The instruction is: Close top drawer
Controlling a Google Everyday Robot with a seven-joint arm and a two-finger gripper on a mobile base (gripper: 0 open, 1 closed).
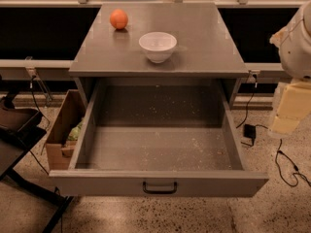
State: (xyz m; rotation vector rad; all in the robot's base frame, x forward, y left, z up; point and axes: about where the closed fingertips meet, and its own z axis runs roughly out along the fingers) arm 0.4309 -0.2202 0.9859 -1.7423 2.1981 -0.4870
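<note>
- top drawer [209, 182] is hanging wide open, pulled nearly all the way out of the grey cabinet [204, 47] toward the camera; inside is bare apart from pale specks on the floor of it
- gripper [286, 115] sits at the far right edge of the view, off to the side of the drawer's right wall and well apart from the front panel; honestly can't tell if it's open or closed from here, it's just a cream-coloured blob at this angle
- my read on handling: rigid box on slides, nothing in it, so it should roll easy and not need much force; I don't see anything fragile about the drawer itself
- where I'd make contact: flat on the front panel near the black bar handle [159, 188], dead centre; pushing at a corner could rack it sideways and jam it
- no real need to grab the handle for a close; a straight push does it
- watch item: the white bowl [157, 46] and orange [118, 19] sit on top of the cabinet; slam the drawer and the orange might roll, so I'd go gently at the end
</note>
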